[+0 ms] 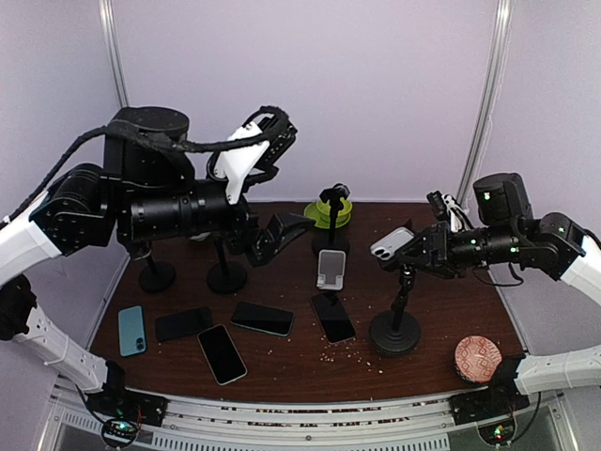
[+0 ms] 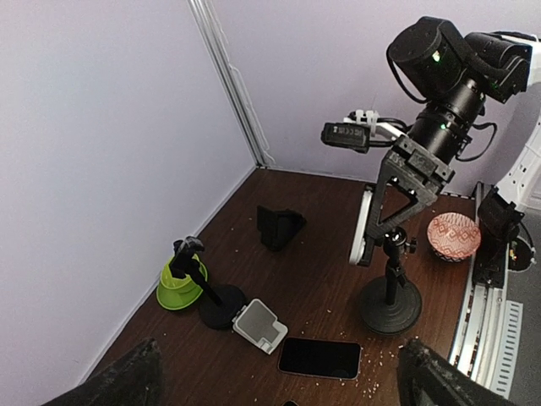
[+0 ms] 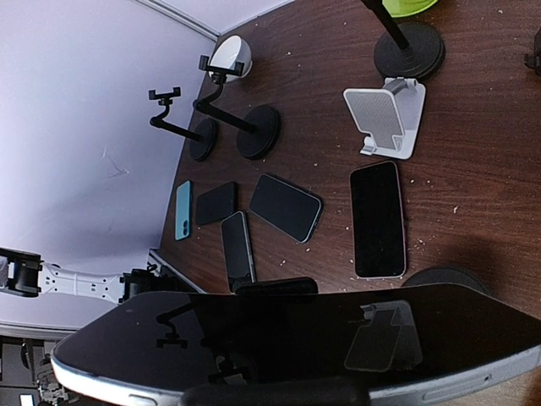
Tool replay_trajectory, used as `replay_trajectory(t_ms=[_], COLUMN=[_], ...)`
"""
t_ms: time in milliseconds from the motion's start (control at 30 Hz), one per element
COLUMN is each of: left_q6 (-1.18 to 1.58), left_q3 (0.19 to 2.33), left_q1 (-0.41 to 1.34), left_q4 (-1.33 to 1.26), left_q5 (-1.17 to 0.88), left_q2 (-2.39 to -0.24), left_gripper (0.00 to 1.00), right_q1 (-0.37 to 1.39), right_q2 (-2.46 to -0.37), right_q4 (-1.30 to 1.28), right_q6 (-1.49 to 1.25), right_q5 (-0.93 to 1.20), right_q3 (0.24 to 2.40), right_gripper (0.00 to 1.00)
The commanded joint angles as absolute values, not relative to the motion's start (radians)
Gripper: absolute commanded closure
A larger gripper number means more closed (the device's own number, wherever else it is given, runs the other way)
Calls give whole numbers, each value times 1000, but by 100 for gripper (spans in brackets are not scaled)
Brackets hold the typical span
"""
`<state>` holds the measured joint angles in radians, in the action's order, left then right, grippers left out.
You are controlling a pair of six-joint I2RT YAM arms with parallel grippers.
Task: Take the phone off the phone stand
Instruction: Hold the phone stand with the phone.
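The counter (image 1: 451, 301) is dark reddish-brown wood grain, flecked with pale crumbs (image 1: 362, 353). The walls (image 1: 376, 85) are pale lilac. The phone (image 1: 392, 242) has a white back and a glossy black screen, and its stand (image 1: 394, 331) is matt black. The small stand (image 1: 330, 270) is white with a grey dotted panel. The cup (image 1: 329, 212) is lime green. The bowl (image 1: 477, 358) is pinkish-red with a fine white pattern. One flat phone (image 1: 131, 330) is teal; the four others (image 1: 332, 317) show black screens. The two left stands (image 1: 226, 276) are black. Both arms (image 1: 178, 214) are black with white sections.
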<state>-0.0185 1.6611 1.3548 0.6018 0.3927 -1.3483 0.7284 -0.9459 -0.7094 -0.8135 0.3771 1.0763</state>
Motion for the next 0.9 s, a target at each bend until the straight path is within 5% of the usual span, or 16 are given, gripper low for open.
replay_trajectory(t_ms=[0,300,867], left_q6=[-18,-30,-116], left_q3=[1589,1549,1774], left_q1=[1357,1315,1261], left_q4=[614,625,717], left_q5=[362,212,100], left_q2=[-1286,-1287,-1517], left_gripper=[2,2,5], right_q1=[778,800,756], right_q2=[-929,-927,-1039], right_q4=[-615,-589,-506], right_q6=[-790,-745,-621], right_q5=[248,189,388], right_q3=[1156,1100,1045], right_gripper=[99,99,100])
